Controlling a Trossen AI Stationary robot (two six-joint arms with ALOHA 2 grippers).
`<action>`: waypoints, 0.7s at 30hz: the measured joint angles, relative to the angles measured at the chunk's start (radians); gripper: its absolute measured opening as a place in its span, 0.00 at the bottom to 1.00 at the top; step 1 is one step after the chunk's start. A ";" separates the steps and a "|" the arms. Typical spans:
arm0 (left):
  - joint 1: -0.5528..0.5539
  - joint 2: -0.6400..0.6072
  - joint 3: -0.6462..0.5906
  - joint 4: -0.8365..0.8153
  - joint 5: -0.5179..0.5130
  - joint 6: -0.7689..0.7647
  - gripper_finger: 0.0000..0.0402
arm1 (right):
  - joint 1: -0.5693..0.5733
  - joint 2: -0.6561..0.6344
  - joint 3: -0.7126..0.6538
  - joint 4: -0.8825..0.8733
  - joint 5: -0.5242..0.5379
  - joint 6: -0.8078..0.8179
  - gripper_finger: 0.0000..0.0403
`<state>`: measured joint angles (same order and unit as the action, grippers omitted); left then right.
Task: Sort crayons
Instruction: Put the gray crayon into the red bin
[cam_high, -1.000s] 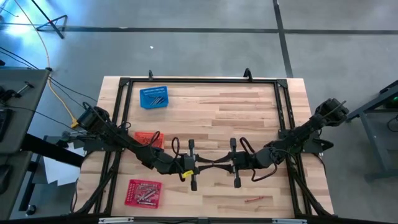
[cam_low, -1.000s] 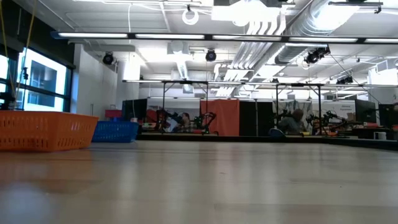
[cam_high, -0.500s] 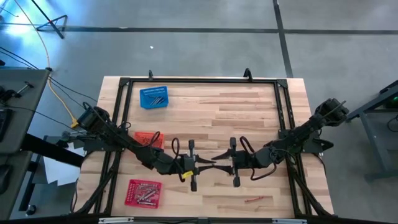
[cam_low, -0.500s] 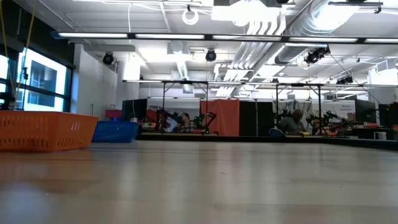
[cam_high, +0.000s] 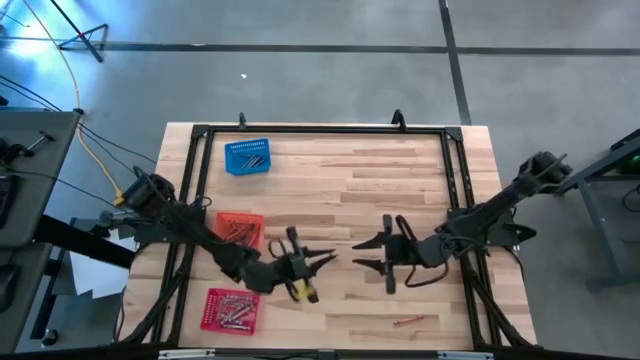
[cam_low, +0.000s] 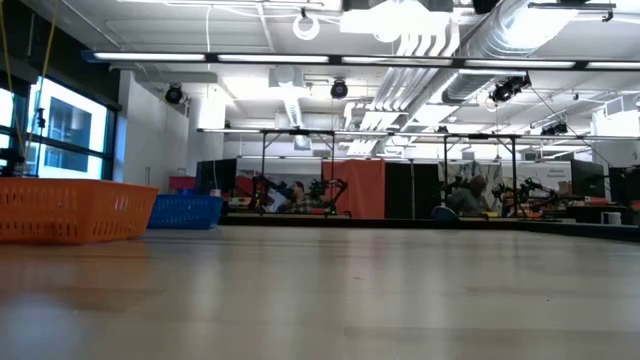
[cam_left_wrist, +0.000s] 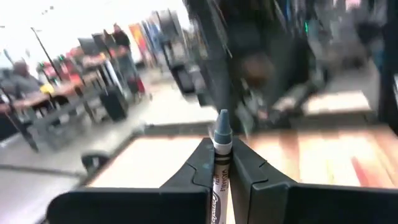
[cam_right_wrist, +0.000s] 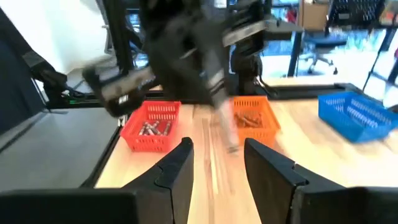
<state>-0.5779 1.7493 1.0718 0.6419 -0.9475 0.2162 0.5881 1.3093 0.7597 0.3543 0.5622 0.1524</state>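
A grey-blue tipped crayon (cam_left_wrist: 221, 134) with a paper wrapper sticks out from my left gripper (cam_high: 328, 257), which is shut on it above the table's middle. My right gripper (cam_high: 357, 254) faces it from the right, open, with nothing between its fingers (cam_right_wrist: 180, 163). One red crayon (cam_high: 408, 321) lies flat on the table near the front right. More crayons lie inside the blue basket (cam_high: 247, 157), the orange basket (cam_high: 240, 226) and the red basket (cam_high: 230, 309). My left gripper pinches the crayon's wrapped body (cam_left_wrist: 218, 182) between its two fingers. The crayon lies along the fingers, its pointed tip (cam_left_wrist: 222, 119) jutting past their ends. The fingers come about level from the table's left. The crayon is lifted clear of the table.
The three baskets stand along the table's left side, blue at the far end, red at the near end. A black frame (cam_high: 320, 130) runs around the tabletop. Bare wood lies in the middle and right. The low view shows only the orange basket (cam_low: 70, 210) and the blue one (cam_low: 185, 210).
The two grippers met fingertip to fingertip at the table's middle. My right gripper has opened, let go and drawn back toward the right edge. My left gripper has stayed shut, pulled back toward the left and turned, carrying the crayon.
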 joint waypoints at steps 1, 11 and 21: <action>-0.017 0.000 0.000 -0.069 -0.015 -0.046 0.01 | 0.004 -0.021 0.000 -0.032 0.003 0.028 0.34; -0.173 -0.127 0.029 -0.843 -0.009 -0.872 0.02 | 0.027 -0.088 0.000 -0.171 0.001 0.102 0.34; -0.263 -0.218 0.098 -1.428 0.709 -1.654 0.02 | 0.044 -0.087 0.000 -0.217 -0.017 0.206 0.34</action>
<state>-0.8408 1.5316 1.1696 -0.7865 -0.2389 -1.4378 0.6324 1.2228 0.7601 0.1372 0.5449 0.3588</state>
